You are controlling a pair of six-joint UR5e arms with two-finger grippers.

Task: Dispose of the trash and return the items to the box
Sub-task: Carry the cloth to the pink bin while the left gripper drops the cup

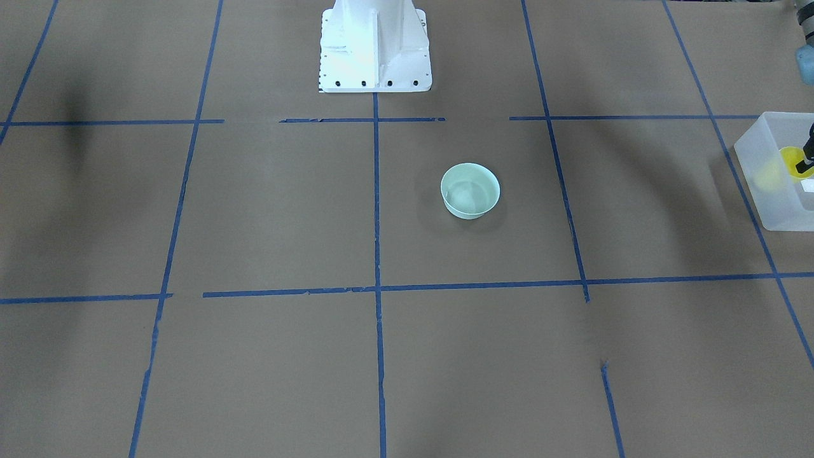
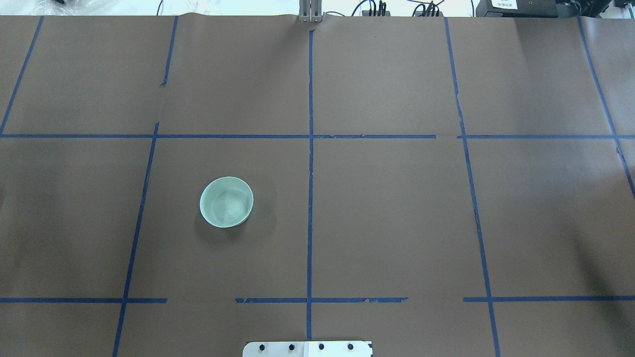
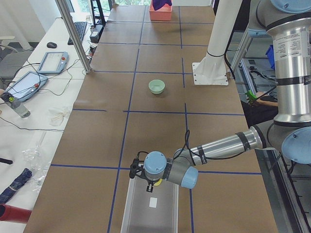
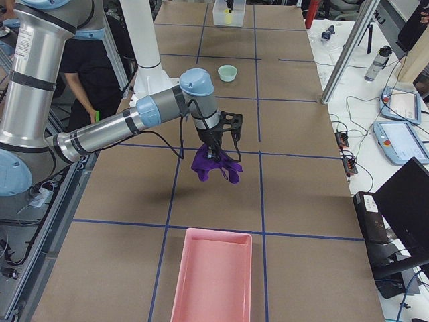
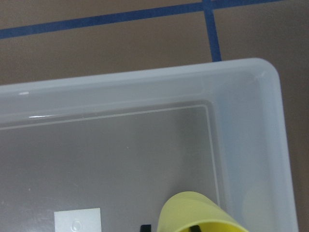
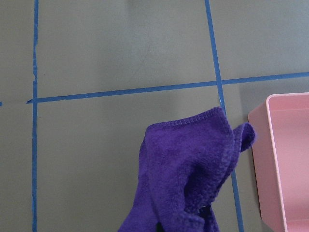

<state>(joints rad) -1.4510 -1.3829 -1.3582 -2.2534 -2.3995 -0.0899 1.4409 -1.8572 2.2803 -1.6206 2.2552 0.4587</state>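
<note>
My left gripper (image 1: 807, 159) is opening and lets go of the yellow cup (image 1: 792, 162) inside the frosted white box (image 1: 763, 184) at the table's left end. In the left wrist view the cup (image 5: 198, 212) rests on the box floor near a corner of the box wall (image 5: 145, 87). My right gripper (image 4: 214, 151) is shut on a purple cloth (image 4: 214, 166) and holds it above the table, short of a pink bin (image 4: 213, 275). The cloth (image 6: 188, 174) hides the fingertips in the right wrist view. A mint green bowl (image 2: 226, 202) stands upright and empty near the table's middle.
The white robot base (image 1: 375, 48) stands at the table's robot-side edge. The pink bin's rim (image 6: 277, 159) lies right of the cloth. A white label (image 5: 77, 222) lies on the box floor. A metal post (image 3: 75, 36) and tablets stand beside the table. A person (image 4: 94, 74) is behind the robot.
</note>
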